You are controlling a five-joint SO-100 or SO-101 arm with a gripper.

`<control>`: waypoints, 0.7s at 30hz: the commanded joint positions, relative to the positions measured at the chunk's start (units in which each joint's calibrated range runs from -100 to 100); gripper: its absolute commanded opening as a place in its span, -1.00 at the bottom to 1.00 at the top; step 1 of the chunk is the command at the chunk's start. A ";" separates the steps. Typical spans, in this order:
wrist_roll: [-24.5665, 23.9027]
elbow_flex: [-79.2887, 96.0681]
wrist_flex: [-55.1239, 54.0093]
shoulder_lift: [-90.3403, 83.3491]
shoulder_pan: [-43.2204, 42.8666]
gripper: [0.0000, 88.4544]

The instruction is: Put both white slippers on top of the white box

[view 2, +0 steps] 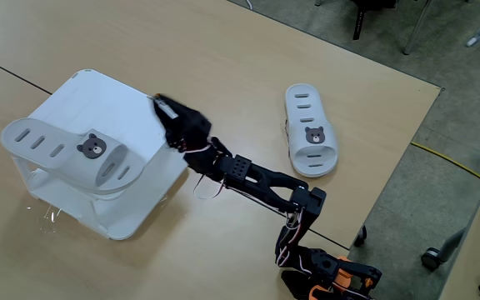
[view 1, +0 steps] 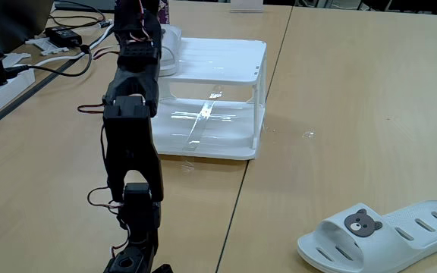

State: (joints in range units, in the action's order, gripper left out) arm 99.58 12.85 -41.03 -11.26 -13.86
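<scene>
One slipper lies flat on the box top, bear strap up, toward the left side in a fixed view. The gripper hovers at the box's right edge, just beside that slipper; whether it is clenched or released cannot be told. The other slipper lies on the table, well apart. Likely next: clear the box, reach across, grasp at the strap, place beside the first.
</scene>
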 commanded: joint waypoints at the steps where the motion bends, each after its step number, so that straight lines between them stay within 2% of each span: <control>1: 0.42 8.49 -21.78 -6.29 3.58 -0.98; 4: 0.42 25.18 -27.13 -15.79 6.62 -0.98; 7: 0.42 47.73 -27.65 -25.97 8.92 -0.98; 8: 0.42 56.66 -30.76 -28.58 9.50 -0.98; 11: 0.42 73.35 -35.33 -31.53 9.83 -0.98; 15: 0.42 83.81 -35.93 -26.56 12.87 -0.98; 18: 0.42 84.63 -36.11 -15.79 15.58 -0.98; 21: 0.42 85.35 -40.94 -3.93 18.71 -0.98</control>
State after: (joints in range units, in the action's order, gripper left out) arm 99.58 97.93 -76.74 -26.19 1.72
